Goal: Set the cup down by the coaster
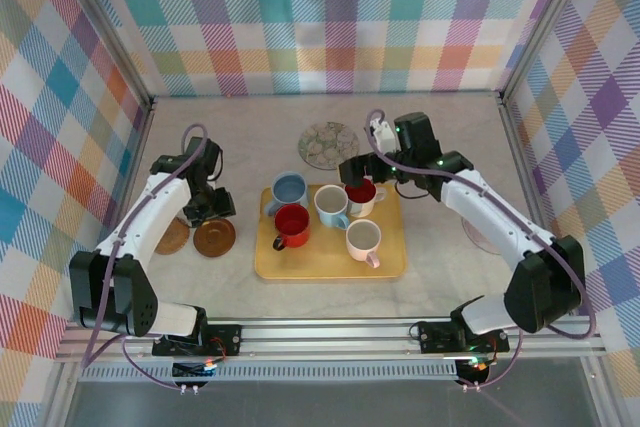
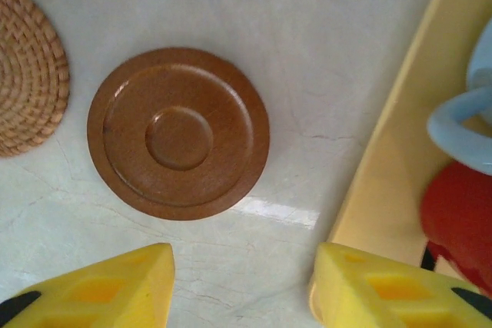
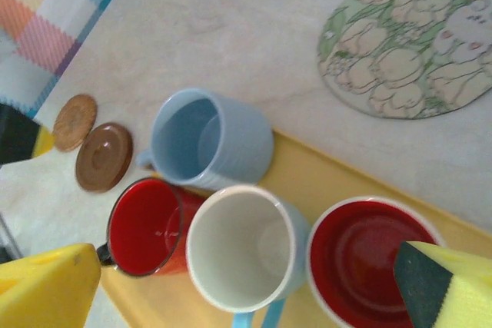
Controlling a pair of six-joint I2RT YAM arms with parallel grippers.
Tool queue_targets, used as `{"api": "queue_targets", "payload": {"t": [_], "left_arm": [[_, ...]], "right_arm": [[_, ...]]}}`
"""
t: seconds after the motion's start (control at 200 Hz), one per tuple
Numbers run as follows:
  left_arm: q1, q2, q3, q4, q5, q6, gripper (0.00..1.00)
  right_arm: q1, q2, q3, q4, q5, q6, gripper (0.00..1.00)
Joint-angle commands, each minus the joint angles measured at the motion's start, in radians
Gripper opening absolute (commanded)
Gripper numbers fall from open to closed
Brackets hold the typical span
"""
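Note:
Several cups stand on a yellow tray [image 1: 330, 269]. My right gripper [image 1: 356, 173] hangs open above them, nothing between its fingers. In the right wrist view the gripper [image 3: 246, 266] straddles a white cup with a light-blue outside [image 3: 242, 247], with a red-lined cup [image 3: 369, 259] to its right, a red cup [image 3: 142, 224] to its left and a blue cup [image 3: 207, 140] beyond. A brown wooden coaster [image 1: 214, 237] lies left of the tray. My left gripper [image 1: 205, 209] hovers just above it, and its jaws [image 2: 244, 266] stand apart over bare table beside the coaster [image 2: 178, 133].
A woven coaster [image 1: 172, 236] lies left of the brown one. A floral coaster [image 1: 328, 144] sits behind the tray. A pink-and-white cup [image 1: 363, 239] stands at the tray's near right. Checked walls close in the table on three sides.

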Motion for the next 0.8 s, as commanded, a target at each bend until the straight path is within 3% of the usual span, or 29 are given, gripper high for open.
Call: {"api": "queue_targets", "payload": {"t": [0.0,0.37,0.505,0.62,0.795], "left_arm": [[0.017,-0.027,-0.056,0.046,-0.03,-0.057,0.5],[0.02,0.068,-0.163,0.164,-0.084,-0.109,0.27],[0.024,0.115,-0.166,0.197,-0.105,-0.111,0.09],[0.033,0.153,-0.162,0.214,-0.109,-0.113,0.02],[0.052,0.19,-0.17,0.224,-0.123,-0.135,0.0]], "right_arm": [[0.039,-0.075,-0.067,0.115,-0.061,-0.037,0.99],[0.092,-0.088,-0.128,0.159,-0.078,-0.084,0.99],[0.103,-0.075,-0.134,0.18,-0.066,-0.073,0.99],[0.111,-0.07,-0.138,0.197,-0.055,-0.061,0.99],[0.119,-0.066,-0.142,0.207,-0.035,-0.054,0.99]]}}
